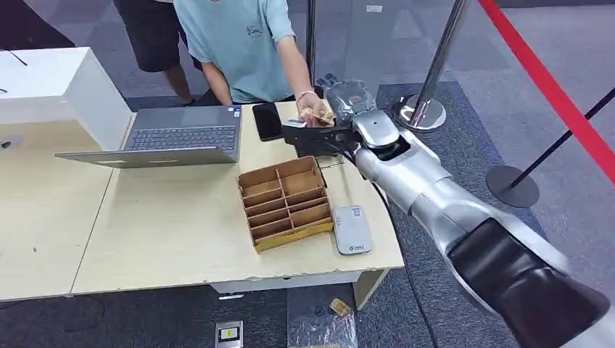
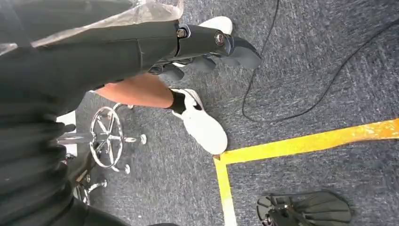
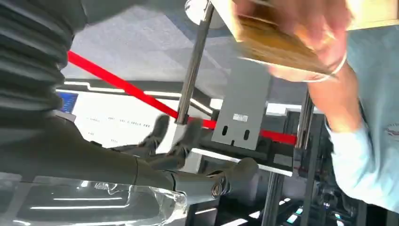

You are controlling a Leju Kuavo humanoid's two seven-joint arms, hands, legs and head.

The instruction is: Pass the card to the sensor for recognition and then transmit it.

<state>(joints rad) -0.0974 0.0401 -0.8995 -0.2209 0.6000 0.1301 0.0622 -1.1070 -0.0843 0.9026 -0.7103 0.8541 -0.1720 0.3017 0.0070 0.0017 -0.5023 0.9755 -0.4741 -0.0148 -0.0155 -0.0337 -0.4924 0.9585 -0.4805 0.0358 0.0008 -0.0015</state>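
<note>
Across the table a person's hand (image 1: 313, 113) holds the tan card (image 1: 325, 114); up close that card (image 3: 277, 44) lies in the person's fingers. My right hand (image 1: 349, 100) reaches over the table's far right edge just beside that hand. Its fingers (image 3: 188, 136) are spread apart with nothing between them, clear of the card. The white card sensor (image 1: 352, 229) lies flat near the table's front right corner. My left hand (image 2: 207, 47) hangs above the carpet, fingers loosely extended and holding nothing.
A cardboard divider box (image 1: 285, 203) sits next to the sensor. An open laptop (image 1: 181, 138) and a black phone (image 1: 267, 121) lie farther back. Stanchions (image 1: 428, 109) with a red belt (image 1: 551, 87) stand to the right. A shoe (image 2: 202, 123) and chair base (image 2: 107, 136) are near my left hand.
</note>
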